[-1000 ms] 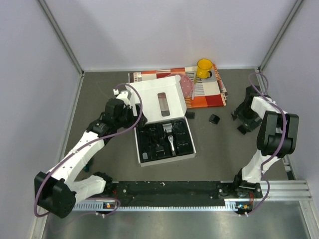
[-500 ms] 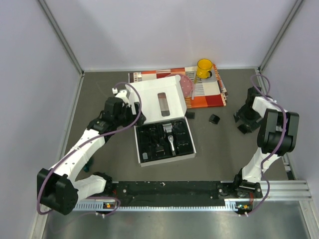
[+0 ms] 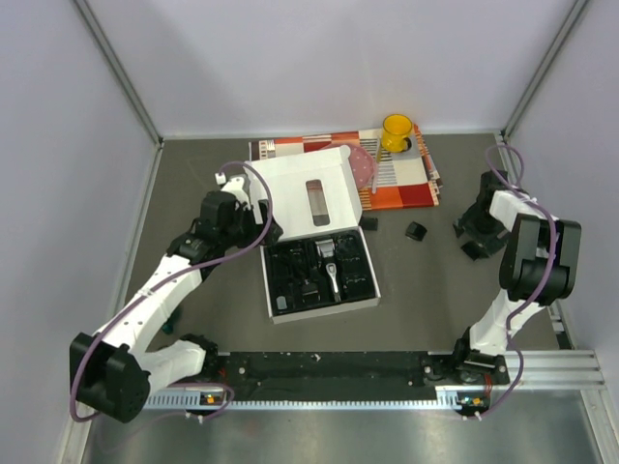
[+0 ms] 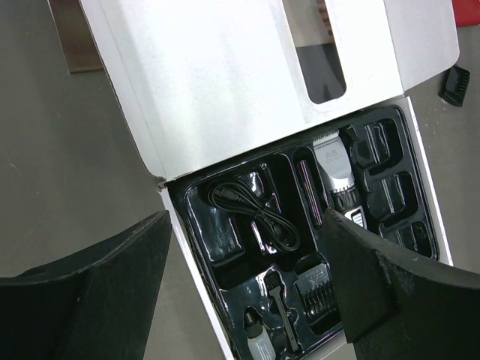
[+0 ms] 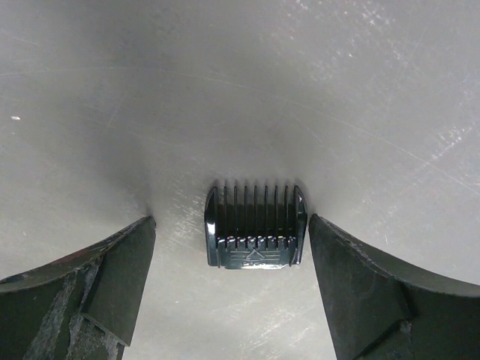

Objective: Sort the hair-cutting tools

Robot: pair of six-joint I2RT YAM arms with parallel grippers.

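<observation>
A small black plastic guard comb point(image 5: 256, 225) is seen lying flat on the grey table point(image 5: 337, 90), at the right edge of the overhead view. The right fingers point(image 5: 97, 289) are spread wide on either side of it, with nothing pinched. The comb sits off-centre, just beside the right-hand finger in the wrist view, and a gap is left on the other side. If the fingers are closed from here, the comb could be pushed sideways or twisted out of the grip. Being low and flat, it could also be missed if the fingers are kept too high, or the table could be scraped if they are brought too low.

The left fingers point(image 4: 90, 289) are likewise spread and empty, held at the left side of the open white cardboard box point(image 4: 225, 82). In its black moulded tray point(image 4: 187, 217) a black-and-silver electric clipper point(image 4: 335, 169) and a coiled black cord point(image 4: 255, 214) are already seated. A second black comb point(image 3: 416, 232) is left loose on the table between the box and the right arm.

No brand or writing can be read. A small embossed mark on the comb's front edge is too fine to make out.
</observation>
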